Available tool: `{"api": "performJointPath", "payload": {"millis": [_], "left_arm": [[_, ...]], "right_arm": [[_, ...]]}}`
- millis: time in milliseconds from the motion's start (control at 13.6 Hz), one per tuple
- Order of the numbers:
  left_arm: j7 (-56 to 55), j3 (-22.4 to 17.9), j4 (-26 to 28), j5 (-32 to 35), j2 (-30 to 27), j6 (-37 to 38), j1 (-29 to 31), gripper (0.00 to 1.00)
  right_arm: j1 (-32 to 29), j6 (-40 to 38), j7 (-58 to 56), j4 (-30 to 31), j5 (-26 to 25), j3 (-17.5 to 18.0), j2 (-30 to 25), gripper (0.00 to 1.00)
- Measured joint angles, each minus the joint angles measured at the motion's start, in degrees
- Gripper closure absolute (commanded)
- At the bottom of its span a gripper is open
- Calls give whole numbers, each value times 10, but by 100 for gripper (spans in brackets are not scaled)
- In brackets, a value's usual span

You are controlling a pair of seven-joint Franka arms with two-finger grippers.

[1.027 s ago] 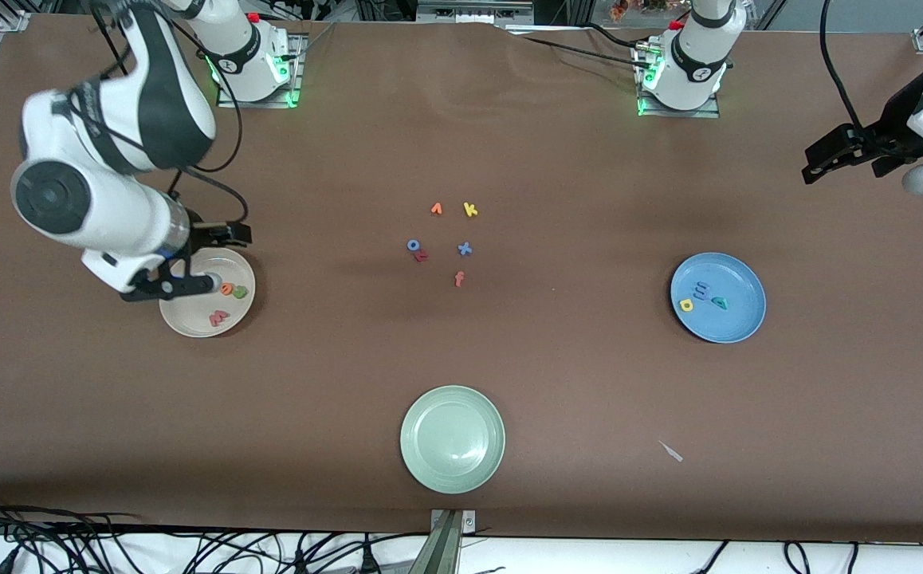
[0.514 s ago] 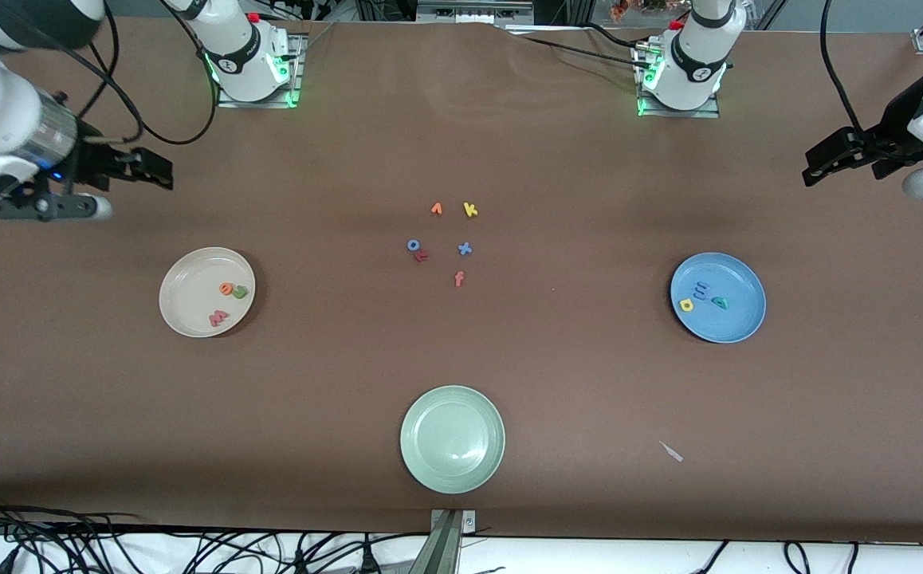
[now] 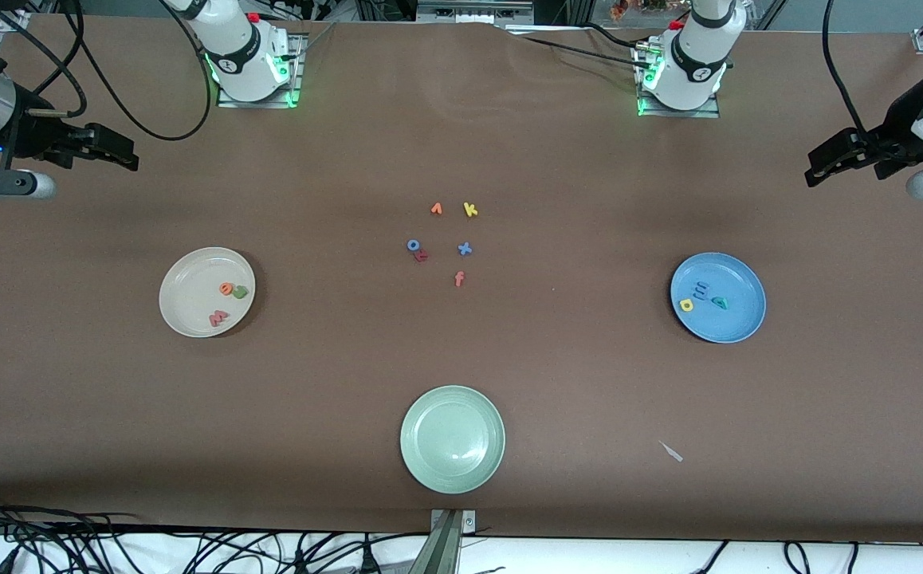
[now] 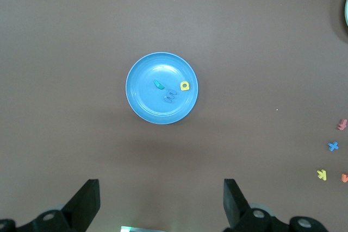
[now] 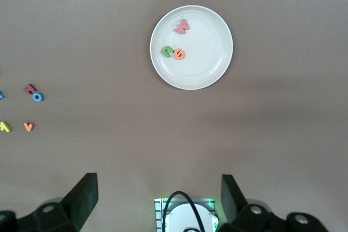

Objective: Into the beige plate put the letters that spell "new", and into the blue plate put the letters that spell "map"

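Well apart from both grippers (image 3: 123, 155) (image 3: 816, 167), plates (image 3: 182, 291) (image 3: 736, 275) hold letters (image 3: 226, 301) (image 3: 701, 296).

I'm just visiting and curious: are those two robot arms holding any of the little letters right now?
No. The left gripper and right gripper are both open and empty, raised over bare table at their own ends.

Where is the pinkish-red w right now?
The w lies in the beige plate, toward the right arm's end, nearer the front camera than the e and n.
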State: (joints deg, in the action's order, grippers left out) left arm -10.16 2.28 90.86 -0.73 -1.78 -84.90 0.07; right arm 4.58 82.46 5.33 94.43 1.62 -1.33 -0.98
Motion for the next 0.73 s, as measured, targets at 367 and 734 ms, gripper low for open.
{"api": "performJointPath", "payload": {"millis": [367, 734], "left_arm": [[0, -2, 0, 0, 0, 0, 1, 0], [0, -4, 0, 0, 0, 0, 3, 0]], "right_arm": [[1, 1, 0, -2, 0, 0, 5, 0], [1, 44, 0, -8, -1, 1, 9, 0]]}}
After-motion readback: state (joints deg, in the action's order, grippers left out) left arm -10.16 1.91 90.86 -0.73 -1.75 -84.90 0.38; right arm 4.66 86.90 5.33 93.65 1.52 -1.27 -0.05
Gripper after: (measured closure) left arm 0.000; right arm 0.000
